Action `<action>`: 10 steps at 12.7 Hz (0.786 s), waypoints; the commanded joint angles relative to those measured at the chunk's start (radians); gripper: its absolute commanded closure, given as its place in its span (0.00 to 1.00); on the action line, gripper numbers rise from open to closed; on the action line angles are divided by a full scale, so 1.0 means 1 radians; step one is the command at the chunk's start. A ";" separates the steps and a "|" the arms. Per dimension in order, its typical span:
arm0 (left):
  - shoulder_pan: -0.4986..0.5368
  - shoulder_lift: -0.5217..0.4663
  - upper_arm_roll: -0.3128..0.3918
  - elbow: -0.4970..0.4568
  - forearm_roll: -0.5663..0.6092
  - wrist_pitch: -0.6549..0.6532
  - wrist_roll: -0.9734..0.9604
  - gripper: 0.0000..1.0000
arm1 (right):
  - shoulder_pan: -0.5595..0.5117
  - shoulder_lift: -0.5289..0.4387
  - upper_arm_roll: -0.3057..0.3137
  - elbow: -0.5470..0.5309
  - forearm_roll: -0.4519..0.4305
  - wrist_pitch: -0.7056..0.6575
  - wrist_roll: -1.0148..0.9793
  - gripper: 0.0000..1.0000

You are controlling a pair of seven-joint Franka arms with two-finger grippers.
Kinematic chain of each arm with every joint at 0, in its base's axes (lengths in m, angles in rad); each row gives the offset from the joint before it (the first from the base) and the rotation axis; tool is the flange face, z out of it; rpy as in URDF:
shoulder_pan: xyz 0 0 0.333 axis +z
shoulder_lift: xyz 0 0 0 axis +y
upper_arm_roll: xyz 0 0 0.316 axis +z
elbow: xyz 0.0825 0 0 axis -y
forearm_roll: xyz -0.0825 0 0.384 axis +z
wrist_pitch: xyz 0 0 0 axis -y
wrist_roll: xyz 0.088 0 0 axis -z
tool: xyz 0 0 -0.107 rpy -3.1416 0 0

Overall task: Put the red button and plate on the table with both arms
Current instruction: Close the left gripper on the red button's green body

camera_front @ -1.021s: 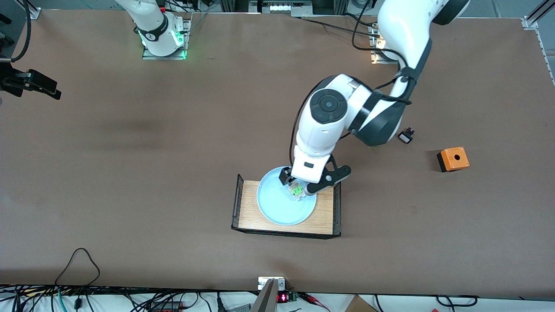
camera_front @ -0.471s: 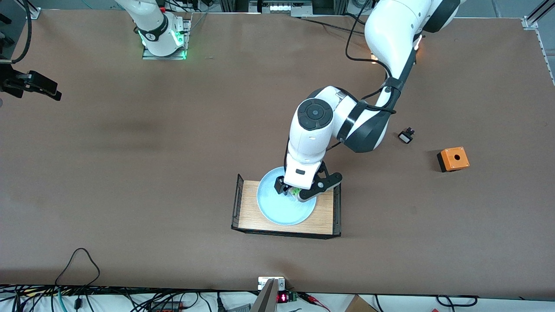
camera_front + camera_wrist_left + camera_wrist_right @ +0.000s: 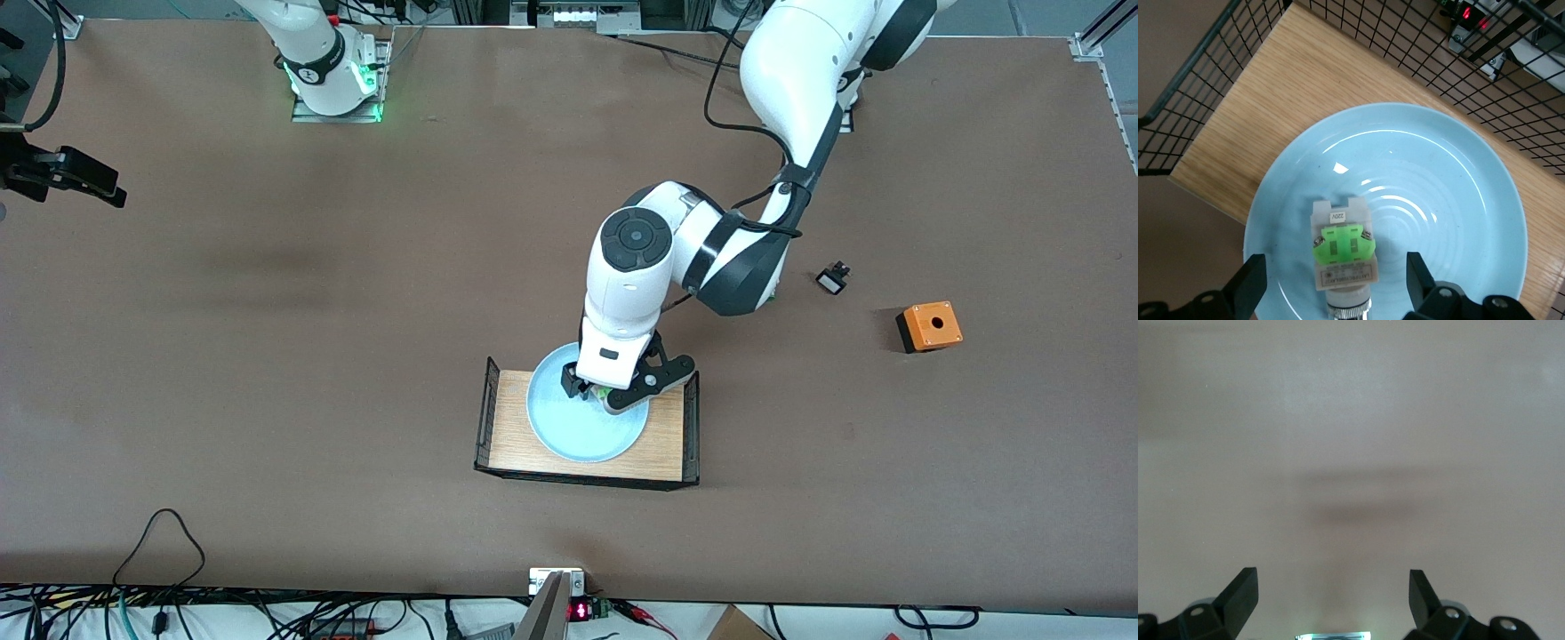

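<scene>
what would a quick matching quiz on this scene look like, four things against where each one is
Things:
1 plate
2 button
3 orange box
4 right gripper

Places:
a on the table, toward the left arm's end
b on the tray
c over bare table, open, waiting
d on the plate, inside the open left gripper

Pairs: 1-b, 2-d, 3-a, 4-c
</scene>
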 commanded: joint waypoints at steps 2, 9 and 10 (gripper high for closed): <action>-0.021 0.030 0.022 0.048 0.025 0.020 -0.052 0.26 | -0.009 0.006 0.005 0.007 -0.005 0.008 -0.013 0.00; -0.025 0.033 0.027 0.048 0.025 0.022 -0.053 0.52 | -0.010 0.007 0.005 0.007 -0.005 0.010 -0.013 0.00; -0.028 0.033 0.028 0.046 0.027 0.020 -0.053 0.57 | -0.010 0.007 0.007 0.007 -0.005 0.010 -0.013 0.00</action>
